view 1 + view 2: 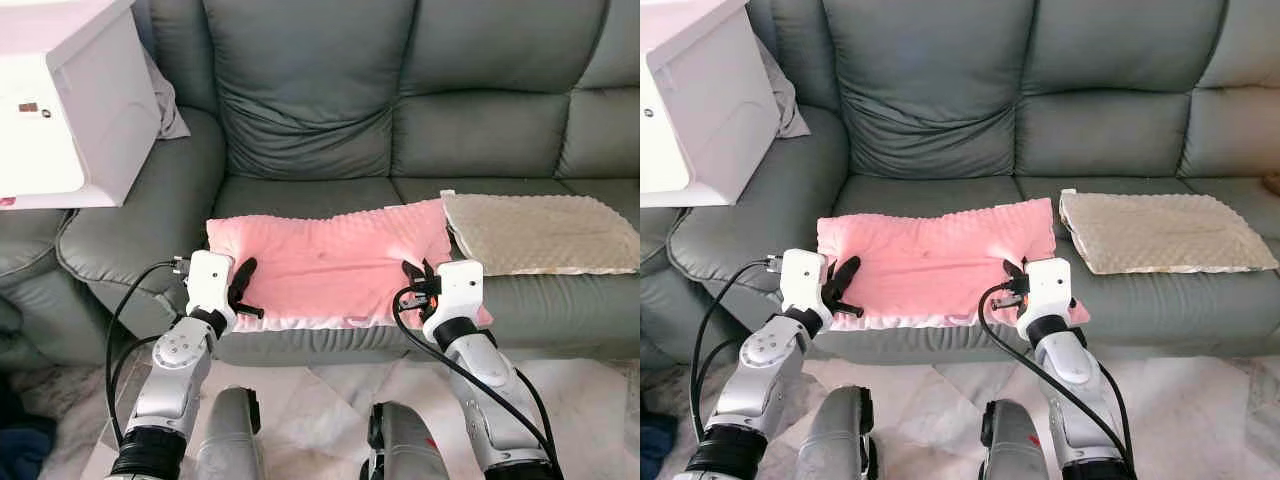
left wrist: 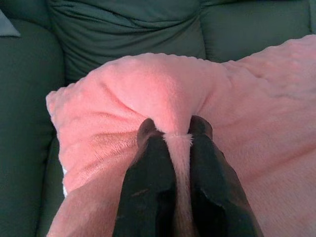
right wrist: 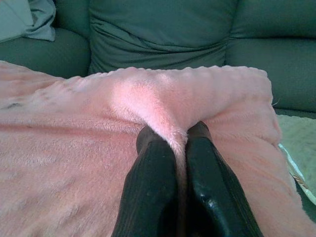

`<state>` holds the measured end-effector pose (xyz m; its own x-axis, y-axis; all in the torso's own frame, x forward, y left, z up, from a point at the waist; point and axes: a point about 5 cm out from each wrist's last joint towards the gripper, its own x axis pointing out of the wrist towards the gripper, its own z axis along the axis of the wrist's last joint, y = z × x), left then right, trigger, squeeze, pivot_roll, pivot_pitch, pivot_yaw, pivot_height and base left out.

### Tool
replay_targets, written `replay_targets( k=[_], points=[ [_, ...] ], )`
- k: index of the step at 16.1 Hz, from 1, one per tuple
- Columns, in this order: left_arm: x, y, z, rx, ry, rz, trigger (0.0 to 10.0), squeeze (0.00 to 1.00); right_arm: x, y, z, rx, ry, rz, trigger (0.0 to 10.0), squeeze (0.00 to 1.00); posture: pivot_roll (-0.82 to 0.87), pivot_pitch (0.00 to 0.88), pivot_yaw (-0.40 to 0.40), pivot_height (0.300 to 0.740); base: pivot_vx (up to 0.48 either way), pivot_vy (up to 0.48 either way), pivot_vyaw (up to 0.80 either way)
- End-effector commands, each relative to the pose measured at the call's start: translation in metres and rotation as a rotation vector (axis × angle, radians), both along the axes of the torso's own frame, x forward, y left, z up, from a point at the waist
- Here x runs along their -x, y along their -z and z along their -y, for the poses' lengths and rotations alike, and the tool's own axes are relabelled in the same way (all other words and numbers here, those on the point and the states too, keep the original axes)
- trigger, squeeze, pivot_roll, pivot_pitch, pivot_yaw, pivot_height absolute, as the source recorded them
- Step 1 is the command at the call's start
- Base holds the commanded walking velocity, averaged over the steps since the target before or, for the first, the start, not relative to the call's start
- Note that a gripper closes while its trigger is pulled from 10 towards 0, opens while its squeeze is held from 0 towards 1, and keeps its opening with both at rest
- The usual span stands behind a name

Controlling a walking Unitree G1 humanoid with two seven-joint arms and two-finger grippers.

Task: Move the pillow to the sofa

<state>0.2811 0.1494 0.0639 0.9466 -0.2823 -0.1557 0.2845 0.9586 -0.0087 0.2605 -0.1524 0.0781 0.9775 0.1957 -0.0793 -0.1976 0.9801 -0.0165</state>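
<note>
Held up in front of the grey sofa (image 1: 310, 190), pink pillow (image 1: 330, 265) beside beige pillow (image 1: 540, 232).

Head eyes look down at sofa (image 1: 400, 130); wrist cameras sit close on pillow (image 2: 123, 94).

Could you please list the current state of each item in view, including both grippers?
Pink pillow: held up in front of the sofa seat, pinched at both front corners.
Left gripper: shut on the pillow's fabric.
Right gripper: shut on the pillow's fabric.
Beige pillow: flat on the seat, untouched.
Sofa: bearing only the beige pillow.
</note>
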Motion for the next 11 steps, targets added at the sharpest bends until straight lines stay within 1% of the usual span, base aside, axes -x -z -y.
replay_targets(
  k=[1,11],
  points=[
    [-0.0041,-0.0113,-0.0014,0.001,0.003,0.049,10.0,0.00,-0.0021,-0.0066,0.0007,-0.001,0.001,0.033,10.0,0.00,-0.10,0.028,-0.005,0.645,0.289,0.000,0.00],
    [-0.0020,-0.0083,0.0007,0.001,0.009,0.035,10.0,0.00,-0.0004,-0.0063,0.0019,0.002,0.001,0.027,10.0,0.00,-0.11,0.040,-0.007,0.645,0.318,0.000,0.00]
  ],
)
